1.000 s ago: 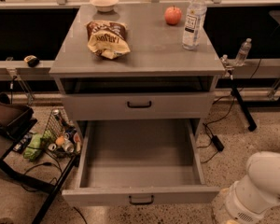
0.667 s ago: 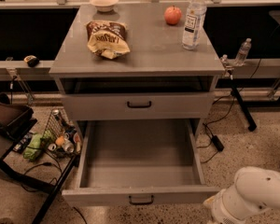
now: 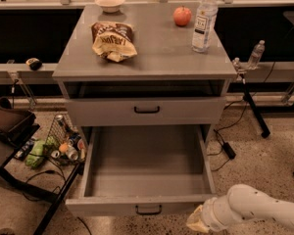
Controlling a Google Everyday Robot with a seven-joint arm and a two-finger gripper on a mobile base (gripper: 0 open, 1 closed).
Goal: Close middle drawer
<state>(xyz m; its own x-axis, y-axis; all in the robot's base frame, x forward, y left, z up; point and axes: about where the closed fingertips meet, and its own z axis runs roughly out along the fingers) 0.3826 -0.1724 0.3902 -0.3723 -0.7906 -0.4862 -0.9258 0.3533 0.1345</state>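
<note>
The middle drawer [image 3: 147, 165] is a long grey tray, pulled far out of the cabinet and empty inside. Its low front panel [image 3: 112, 207] faces me and carries a small black loop handle [image 3: 148, 210]. Above it, a closed grey drawer front [image 3: 186, 110] has its own black handle. My white arm [image 3: 257, 209] comes in from the bottom right. My gripper [image 3: 195, 222] is at its tip, just below and beside the right end of the open drawer's front panel.
On the cabinet top [image 3: 157, 53] are a chip bag [image 3: 112, 40], a bowl [image 3: 110, 3], an apple [image 3: 182, 16] and a water bottle [image 3: 205, 21]. A wire basket of cans [image 3: 63, 141] and a black stand [image 3: 19, 180] are to the left. Cables [image 3: 225, 148] lie on the floor to the right.
My arm has moved left and down along the bottom edge, bringing the gripper close to the right end of the open drawer's front. The drawer has not moved.
</note>
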